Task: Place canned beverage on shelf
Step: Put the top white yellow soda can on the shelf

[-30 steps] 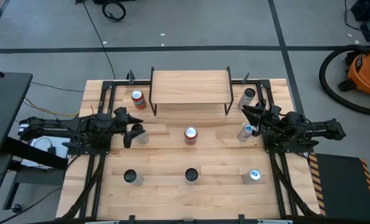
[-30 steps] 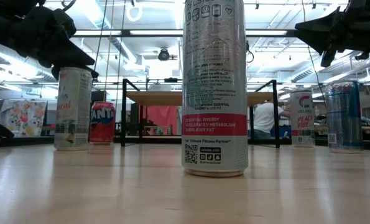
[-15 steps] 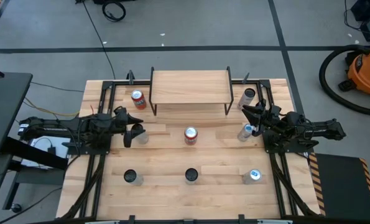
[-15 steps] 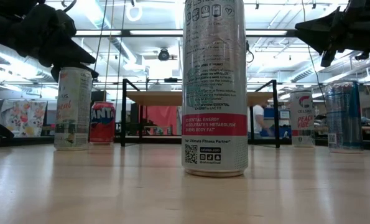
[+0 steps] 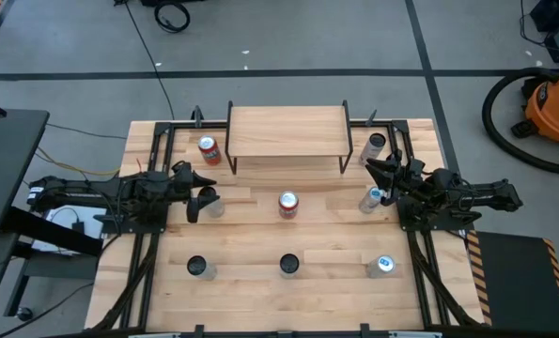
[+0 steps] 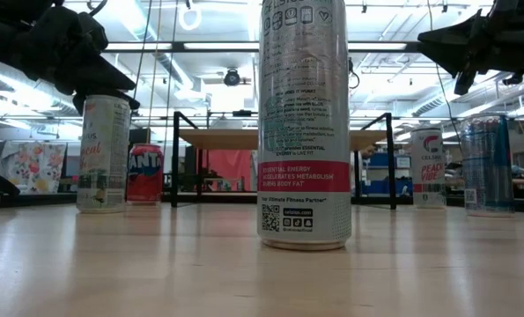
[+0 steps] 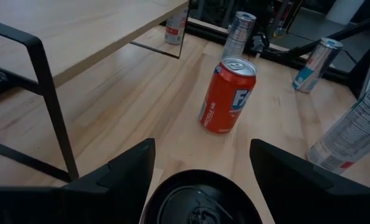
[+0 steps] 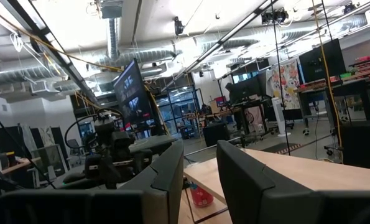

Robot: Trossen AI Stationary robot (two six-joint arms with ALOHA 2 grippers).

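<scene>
**Left gripper straddles a can in front of the shelf; nothing on the board**

Take the shelf as your landmark: the light-wood board on black legs at the far middle of the table, its top bare.

Your left gripper sits in front of the shelf's left end, over a pale can standing upright there. From the left wrist view, the fingers stand well apart with the can's dark top between them; you cannot tell if they touch its sides. The can's base rests on the table in the low view.

Your right gripper is in front of the shelf's right end, raised above the table. Its fingers show a narrow gap with nothing between them. A blue-and-silver can stands just beside and below it.

Other cans, all upright:
- Red Fanta can, just off the shelf's left end.
- Silver-topped red can, in front of the shelf's middle, between the two grippers.
- Dark-topped can, just off the shelf's right end.
- Three more in a row at the near side, well apart from the shelf: left can, middle can, right can.
</scene>
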